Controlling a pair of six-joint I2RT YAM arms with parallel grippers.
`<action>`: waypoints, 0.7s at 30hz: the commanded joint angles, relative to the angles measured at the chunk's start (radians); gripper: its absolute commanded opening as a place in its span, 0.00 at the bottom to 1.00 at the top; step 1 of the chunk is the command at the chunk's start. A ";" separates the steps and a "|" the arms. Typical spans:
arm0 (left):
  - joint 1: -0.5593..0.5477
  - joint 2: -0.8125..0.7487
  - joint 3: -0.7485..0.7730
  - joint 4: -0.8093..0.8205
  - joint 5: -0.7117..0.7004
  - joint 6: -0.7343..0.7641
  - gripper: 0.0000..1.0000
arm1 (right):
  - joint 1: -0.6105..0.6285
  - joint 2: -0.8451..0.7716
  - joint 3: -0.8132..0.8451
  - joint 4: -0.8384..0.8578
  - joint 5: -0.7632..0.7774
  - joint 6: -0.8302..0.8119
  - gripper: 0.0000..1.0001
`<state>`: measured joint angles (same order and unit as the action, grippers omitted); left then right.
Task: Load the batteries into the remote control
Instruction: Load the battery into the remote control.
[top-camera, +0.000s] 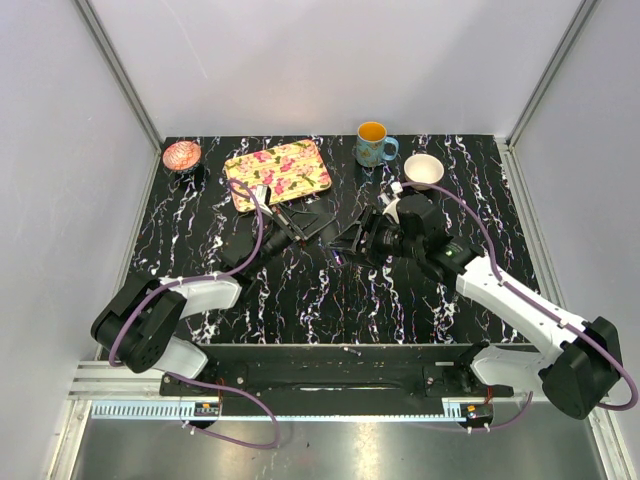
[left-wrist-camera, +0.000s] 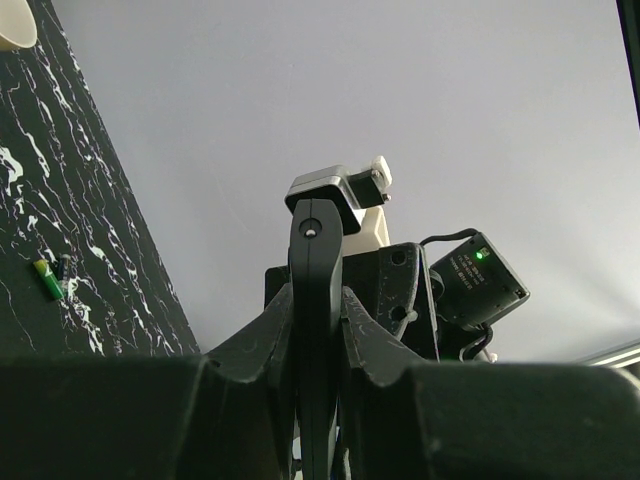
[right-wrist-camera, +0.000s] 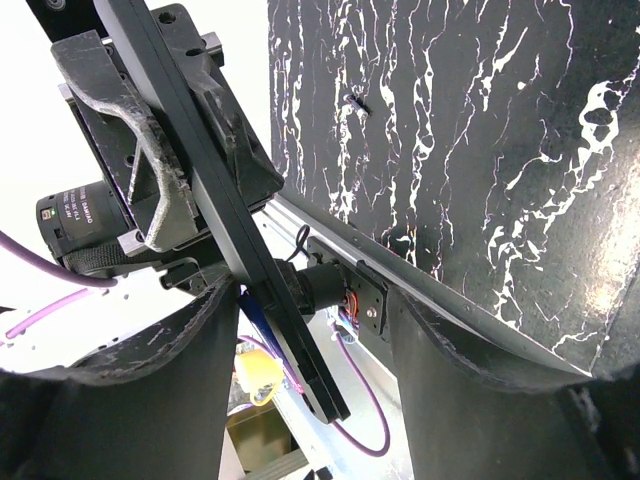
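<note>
My left gripper (top-camera: 290, 228) is shut on the remote control (top-camera: 314, 222), a thin black bar held above the table. The left wrist view shows the remote (left-wrist-camera: 315, 250) edge-on between my left gripper's (left-wrist-camera: 316, 300) closed jaws. My right gripper (top-camera: 358, 240) faces it, open. In the right wrist view the remote's free end (right-wrist-camera: 300, 340) lies between my right gripper's (right-wrist-camera: 315, 320) spread fingers, touching neither. Two small batteries (left-wrist-camera: 50, 277) lie on the table, one green-yellow and one dark. They can't be made out in the top view (top-camera: 339, 259).
A floral tray (top-camera: 278, 172) lies at the back left, with a pink bowl (top-camera: 182, 155) to its left. An orange-filled mug (top-camera: 373, 144) and a white bowl (top-camera: 423, 170) stand at the back right. The black marbled table (top-camera: 330, 300) extends in front.
</note>
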<state>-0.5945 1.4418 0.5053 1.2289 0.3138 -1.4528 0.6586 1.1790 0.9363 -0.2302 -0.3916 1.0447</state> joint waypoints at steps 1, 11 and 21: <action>0.002 -0.034 0.059 0.317 0.007 -0.007 0.00 | -0.008 0.001 -0.025 0.014 -0.020 0.000 0.63; 0.004 -0.049 0.076 0.320 0.004 -0.027 0.00 | -0.008 -0.004 -0.073 0.049 -0.027 0.018 0.60; 0.002 -0.047 0.091 0.345 -0.010 -0.055 0.00 | -0.010 -0.022 -0.117 0.083 -0.038 0.032 0.60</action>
<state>-0.5945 1.4418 0.5251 1.2140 0.3183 -1.4502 0.6567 1.1629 0.8619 -0.1043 -0.4145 1.0813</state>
